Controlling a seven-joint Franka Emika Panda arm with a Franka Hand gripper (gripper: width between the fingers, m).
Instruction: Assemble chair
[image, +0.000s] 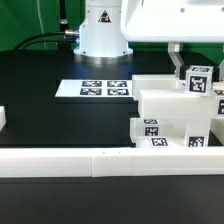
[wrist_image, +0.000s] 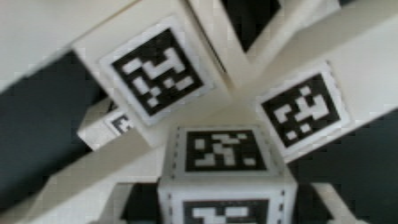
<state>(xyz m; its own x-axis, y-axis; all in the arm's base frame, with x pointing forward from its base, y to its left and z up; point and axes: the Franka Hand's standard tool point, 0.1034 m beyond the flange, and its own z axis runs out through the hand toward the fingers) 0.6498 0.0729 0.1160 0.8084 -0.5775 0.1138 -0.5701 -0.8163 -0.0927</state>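
The chair (image: 172, 112) is a cluster of glossy white tagged blocks at the exterior view's right, with a short square post (image: 199, 80) standing up from it. My gripper (image: 182, 60) hangs from the arm with its fingers closed around that post. In the wrist view the post (wrist_image: 222, 150) fills the middle, and X-brace bars with tags (wrist_image: 164, 68) spread beyond it. My gripper (wrist_image: 222, 203) straddles the post's near end. Its fingers (wrist_image: 128, 200) stand either side, closed on the post.
The marker board (image: 97, 88) lies flat on the black table by the robot base. The long low white rail (image: 90, 160) runs along the front edge. A small white piece (image: 3, 120) shows at the exterior view's left edge.
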